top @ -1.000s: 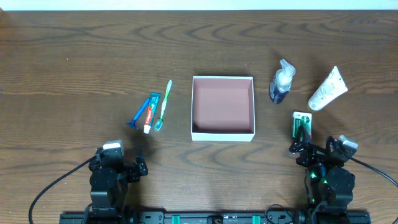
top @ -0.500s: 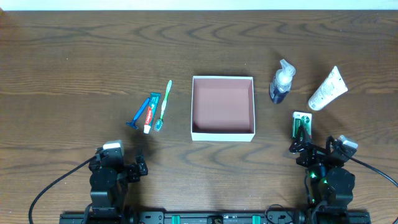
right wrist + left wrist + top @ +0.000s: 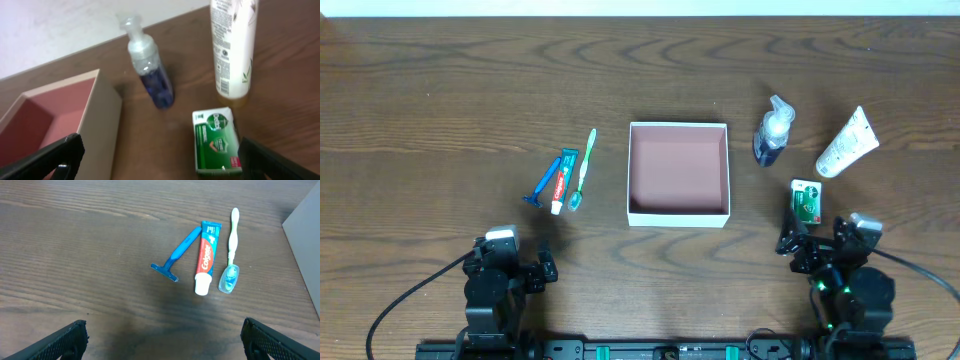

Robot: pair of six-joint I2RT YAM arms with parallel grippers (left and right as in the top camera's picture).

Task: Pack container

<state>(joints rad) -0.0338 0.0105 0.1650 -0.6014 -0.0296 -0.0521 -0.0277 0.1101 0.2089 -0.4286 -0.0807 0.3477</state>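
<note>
The container (image 3: 678,170) sits at the centre of the counter (image 3: 440,90), open side up. It has white walls and a dusty pink floor, and nothing lies inside it.

Left of the container, three items lie close together and roughly parallel: a blue razor (image 3: 541,183), a red and white toothpaste tube (image 3: 561,182) and a green and white toothbrush (image 3: 582,170). The toothbrush is nearest the container but clear of its wall.

Right of the container, a clear pump bottle (image 3: 771,135) with dark blue liquid stands upright. A white tube (image 3: 847,143) stands on its cap farther right. A small green pack (image 3: 805,202) lies flat on the counter, nearer the arms than the bottle.

The left pincer (image 3: 164,339) sits low at the near edge, well short of the razor group. Its jaws are spread wide and hold nothing.

The right pincer (image 3: 161,159) is also spread wide and holds nothing. It points at the green pack, which lies just ahead of it and to its right. No contact with the pack is visible.
</note>
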